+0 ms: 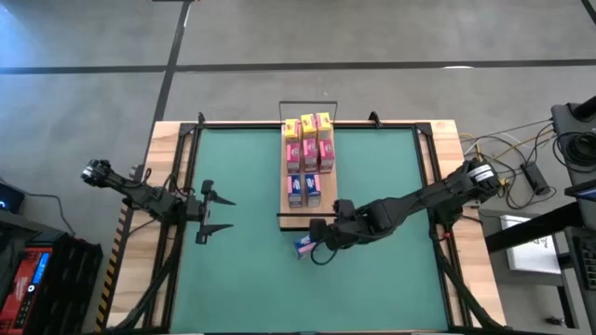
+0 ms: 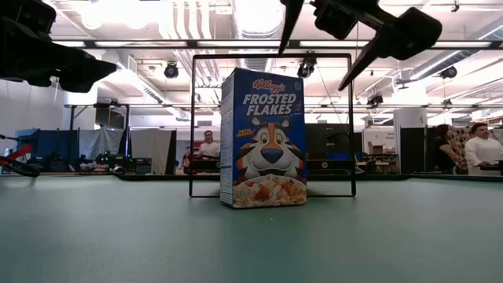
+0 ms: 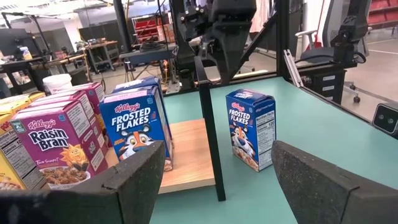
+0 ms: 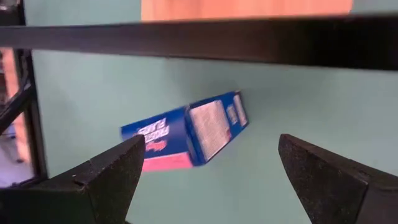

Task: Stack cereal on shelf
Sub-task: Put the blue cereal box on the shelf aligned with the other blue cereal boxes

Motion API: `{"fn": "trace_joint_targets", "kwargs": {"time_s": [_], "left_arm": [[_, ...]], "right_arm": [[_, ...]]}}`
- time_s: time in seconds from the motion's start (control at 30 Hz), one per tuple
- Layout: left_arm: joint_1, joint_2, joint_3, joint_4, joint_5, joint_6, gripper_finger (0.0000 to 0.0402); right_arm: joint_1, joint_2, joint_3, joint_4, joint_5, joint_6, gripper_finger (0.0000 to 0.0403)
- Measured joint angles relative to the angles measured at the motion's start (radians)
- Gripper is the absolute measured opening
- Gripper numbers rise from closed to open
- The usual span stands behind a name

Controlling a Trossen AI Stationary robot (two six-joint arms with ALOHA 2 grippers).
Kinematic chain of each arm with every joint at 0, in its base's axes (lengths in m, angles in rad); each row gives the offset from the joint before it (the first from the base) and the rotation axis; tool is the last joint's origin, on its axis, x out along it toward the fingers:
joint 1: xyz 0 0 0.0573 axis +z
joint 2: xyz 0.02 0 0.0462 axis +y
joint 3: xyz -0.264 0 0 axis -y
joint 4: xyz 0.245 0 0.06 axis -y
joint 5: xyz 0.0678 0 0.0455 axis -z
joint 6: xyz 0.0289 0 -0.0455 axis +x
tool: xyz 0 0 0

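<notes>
A blue Frosted Flakes cereal box [image 2: 263, 137] stands upright on its base on the green table, just off the near end of the wooden shelf [image 1: 304, 214]; it also shows in the high view [image 1: 304, 246]. Several yellow, pink and blue boxes [image 1: 308, 154] stand on the shelf. My right gripper [image 1: 319, 244] hovers open above the lone blue box [image 4: 186, 130], its fingers [image 4: 106, 177] wide on either side and apart from it. My left gripper [image 1: 226, 213] waits open toward the table's left, facing the shelf.
A thin black wire frame [image 2: 271, 56] stands at the shelf's near end, right behind the lone box, and crosses the right wrist view as a bar [image 4: 186, 38]. Raisin Bran [image 3: 53, 146] and Frosted Flakes [image 3: 137, 124] boxes fill the shelf's middle and near part. People stand in the room beyond.
</notes>
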State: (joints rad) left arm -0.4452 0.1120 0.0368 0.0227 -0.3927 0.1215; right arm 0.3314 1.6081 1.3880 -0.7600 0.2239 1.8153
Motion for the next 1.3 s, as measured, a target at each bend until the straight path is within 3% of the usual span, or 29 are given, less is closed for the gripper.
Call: {"fn": "trace_joint_targets", "kwargs": {"time_s": [0.27,0.67,0.93,1.3], "left_arm": [[0.0,0.0,0.0,0.0,0.0,0.0,0.0276],[0.0,0.0,0.0,0.0,0.0,0.0,0.0276],[0.0,0.004,0.0,0.0,0.0,0.0,0.0276],[0.0,0.005,0.0,0.0,0.0,0.0,0.0276]], "right_arm": [[0.0,0.018,0.112,-0.142,-0.041,0.063,0.0357],[-0.005,0.147,0.222,-0.166,-0.049,-0.134,0.0357],[-0.007,0.26,0.401,-0.291,-0.052,-0.187,0.0396],[-0.007,0.416,0.586,-0.382,-0.073,-0.304,0.04]]}}
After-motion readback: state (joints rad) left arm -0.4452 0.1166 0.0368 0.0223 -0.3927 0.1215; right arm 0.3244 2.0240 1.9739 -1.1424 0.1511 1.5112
